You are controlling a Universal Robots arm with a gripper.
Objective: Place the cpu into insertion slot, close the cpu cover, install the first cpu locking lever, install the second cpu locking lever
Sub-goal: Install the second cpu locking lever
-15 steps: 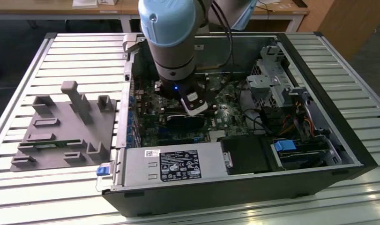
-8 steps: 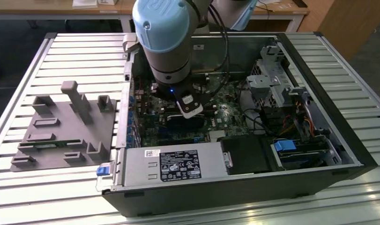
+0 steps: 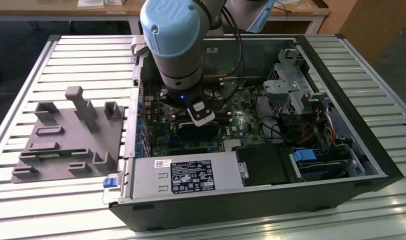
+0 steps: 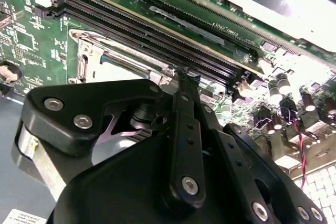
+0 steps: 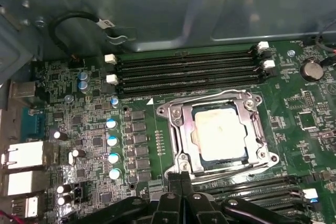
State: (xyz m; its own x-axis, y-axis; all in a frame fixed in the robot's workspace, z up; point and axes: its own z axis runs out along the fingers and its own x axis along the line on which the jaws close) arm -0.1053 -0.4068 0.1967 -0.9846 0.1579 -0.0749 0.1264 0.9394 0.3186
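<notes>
The cpu, a flat square with a dull silvery-tan top, lies in the insertion slot on the green motherboard. The silver cpu cover lies flat around it, and the chip shows through its window. A thin metal lever runs along the socket side nearest my gripper. My gripper is shut, its black fingers pressed together with nothing seen between them, tips at a socket corner. In the second wrist view the gripper points down beside the socket frame. The exterior view has the gripper low inside the open computer case.
Long black memory slots flank the socket on two sides. Blue-topped capacitors and a looped black cable lie nearby. Case walls, a power supply and drive cages hem in the arm. A grey fixture sits at the exterior view's left.
</notes>
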